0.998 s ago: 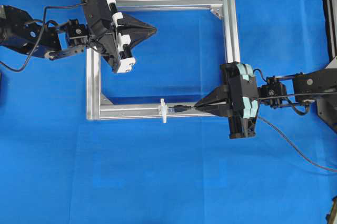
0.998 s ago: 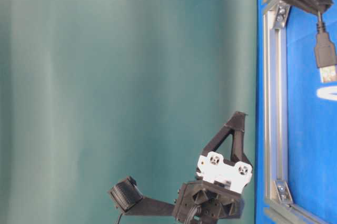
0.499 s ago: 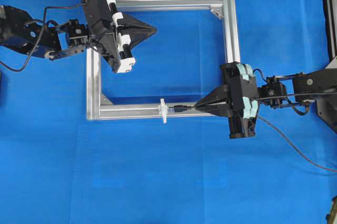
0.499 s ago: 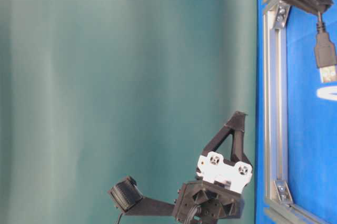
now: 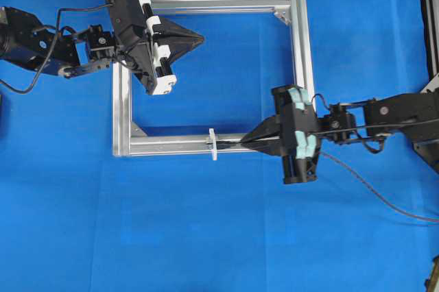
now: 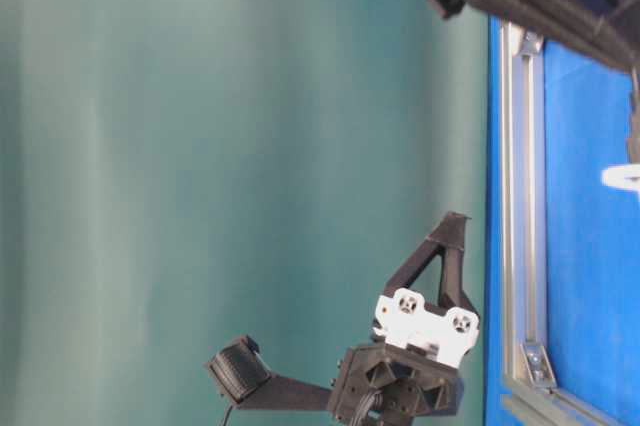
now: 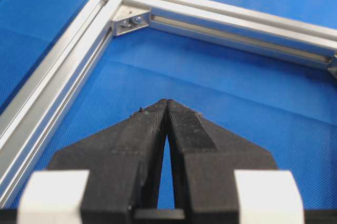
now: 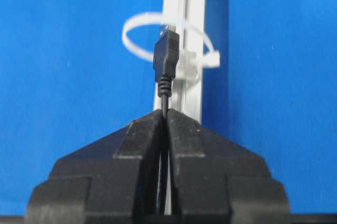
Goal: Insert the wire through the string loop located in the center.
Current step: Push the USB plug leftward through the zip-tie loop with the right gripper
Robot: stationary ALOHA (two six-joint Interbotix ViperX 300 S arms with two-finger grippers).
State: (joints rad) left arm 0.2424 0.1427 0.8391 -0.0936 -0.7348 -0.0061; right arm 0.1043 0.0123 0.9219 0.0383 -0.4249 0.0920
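The wire (image 8: 166, 56) is a thin black cable ending in a dark plug. My right gripper (image 8: 165, 112) is shut on it just behind the plug. In the overhead view this gripper (image 5: 252, 141) hovers over the frame's lower rail, and the plug (image 5: 228, 145) points left. The plug's tip reaches the opening of the string loop (image 5: 212, 144), a small white band (image 8: 138, 24) fixed to the rail. From table level the loop (image 6: 622, 177) shows at the right edge. My left gripper (image 5: 200, 37) is shut and empty (image 7: 167, 101), hovering inside the frame's upper left corner.
The silver aluminium frame (image 5: 302, 31) lies flat on the blue cloth, with corner brackets (image 7: 129, 21) inside it. The wire's slack (image 5: 374, 192) trails off to the lower right. A dark stand (image 5: 429, 18) borders the right edge.
My right gripper has moved left along the lower rail with the wire, bringing the plug tip from a short gap away up to the string loop. The left arm has not moved.
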